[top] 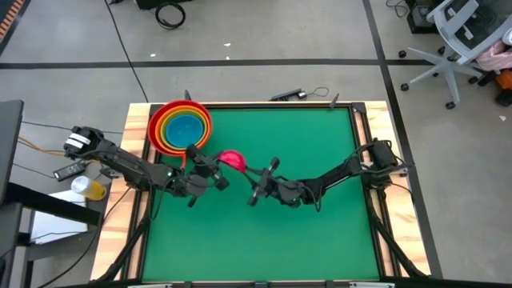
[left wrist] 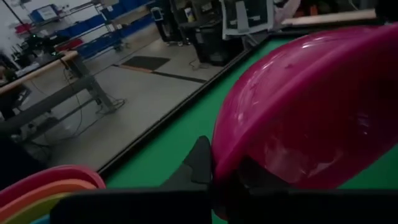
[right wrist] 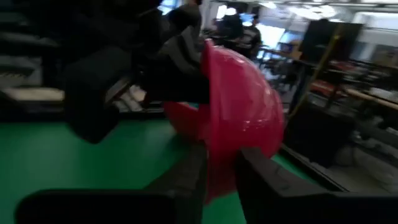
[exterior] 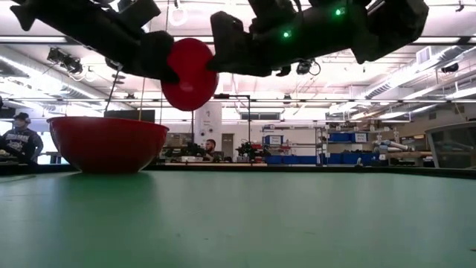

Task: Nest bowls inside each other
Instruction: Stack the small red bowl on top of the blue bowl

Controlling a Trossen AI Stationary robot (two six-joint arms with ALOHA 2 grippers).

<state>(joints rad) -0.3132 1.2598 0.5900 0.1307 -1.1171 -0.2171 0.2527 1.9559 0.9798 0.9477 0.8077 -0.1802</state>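
Observation:
The pink bowl (top: 234,158) (exterior: 190,74) hangs on edge in the air over the middle of the green table (top: 320,240), between my two grippers. My left gripper (top: 214,170) (left wrist: 224,171) reaches it from the table's left and is shut on its rim. My right gripper (top: 254,178) (right wrist: 221,165) comes from the right. Its fingers stand apart on either side of the bowl's (right wrist: 242,118) rim. Red, orange, yellow and blue bowls sit nested (top: 180,126) at the far left, the red one (exterior: 108,141) resting on its base. My left gripper pinches the pink bowl's rim (left wrist: 217,155) between its two fingers, one finger (left wrist: 200,163) on one face of the wall and the other (left wrist: 255,177) on the opposite face. The fingers come about level from the table's left. The bowl stands on edge, lifted clear of the table.
The nested stack stands close behind my left arm (top: 128,164). People (exterior: 18,138) and shelves show in the room beyond the far edge. The table's wooden border (top: 112,216) runs along both sides.

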